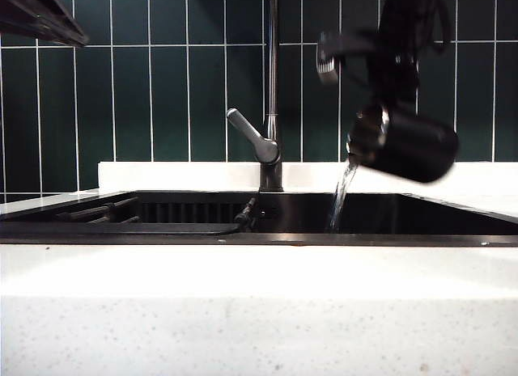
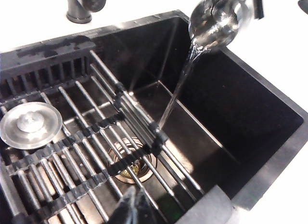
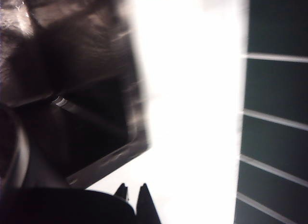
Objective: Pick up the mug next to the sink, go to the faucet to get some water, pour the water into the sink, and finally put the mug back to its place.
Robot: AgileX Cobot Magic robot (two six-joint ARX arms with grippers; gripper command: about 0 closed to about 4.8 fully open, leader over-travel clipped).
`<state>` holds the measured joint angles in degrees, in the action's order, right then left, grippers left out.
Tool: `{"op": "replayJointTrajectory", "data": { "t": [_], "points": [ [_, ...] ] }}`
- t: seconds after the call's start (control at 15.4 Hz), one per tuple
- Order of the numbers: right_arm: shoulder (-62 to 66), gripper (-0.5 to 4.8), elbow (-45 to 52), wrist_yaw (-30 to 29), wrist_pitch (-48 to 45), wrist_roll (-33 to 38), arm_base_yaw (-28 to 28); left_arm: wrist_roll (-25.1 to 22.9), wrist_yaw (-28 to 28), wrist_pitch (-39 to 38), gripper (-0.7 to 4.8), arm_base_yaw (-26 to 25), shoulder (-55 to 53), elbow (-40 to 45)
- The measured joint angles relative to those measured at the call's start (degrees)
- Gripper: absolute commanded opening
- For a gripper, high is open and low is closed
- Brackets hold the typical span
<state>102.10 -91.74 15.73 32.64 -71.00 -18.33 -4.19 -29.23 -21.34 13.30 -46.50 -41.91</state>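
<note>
The mug (image 1: 402, 143) hangs tipped well over above the right part of the sink (image 1: 453, 218), its silver rim turned down toward the basin, and a thin stream of water (image 1: 341, 196) runs from its lip; the left wrist view shows the stream falling into the open basin beside the wire rack (image 2: 96, 156). By its look the mug is rigid and smooth-walled, likely slick where wet and growing lighter as it empties, so the handle or the wall near the handle seems the surest place to hold it. The right claw (image 3: 132, 197) is closed on the mug, though its contact point is hidden by blur and the arm. The left claw (image 2: 132, 207) is shut and empty, hovering over the sink away from the faucet (image 1: 271, 93).
</note>
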Motion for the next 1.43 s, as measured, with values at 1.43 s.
{"op": "replayJointTrajectory", "data": {
  "t": [1.43],
  "points": [
    [2.43,-0.05,0.07,28.70,-14.58,-7.06,-9.33,-0.02,-0.07,-6.36,-0.06,-0.02,5.46,0.35]
  ]
}}
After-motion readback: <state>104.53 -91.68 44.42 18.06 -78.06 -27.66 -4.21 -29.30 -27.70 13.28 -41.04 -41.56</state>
